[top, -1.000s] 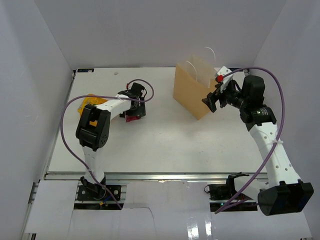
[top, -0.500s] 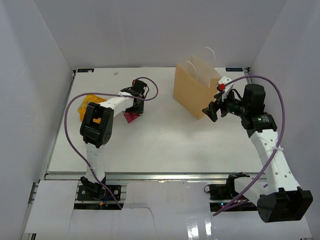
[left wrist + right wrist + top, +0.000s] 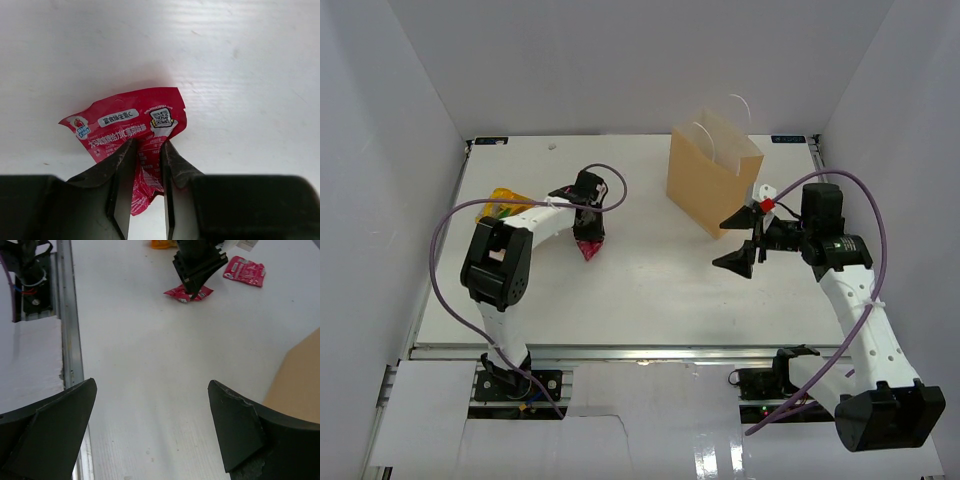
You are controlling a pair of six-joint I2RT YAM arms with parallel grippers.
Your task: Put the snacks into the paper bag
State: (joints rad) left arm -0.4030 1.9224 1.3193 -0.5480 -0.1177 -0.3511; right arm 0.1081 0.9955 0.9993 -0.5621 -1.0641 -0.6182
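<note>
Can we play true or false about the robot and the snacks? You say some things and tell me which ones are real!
1. The left gripper has its jaws shut on a pink packet. True.
2. The right gripper is holding a snack. False: its jaws stand wide open with nothing between them.
3. The paper bag is lying flat. False: it stands upright, handles at the top.
4. A second pink packet lies loose on the table, apart from both grippers. True.
</note>
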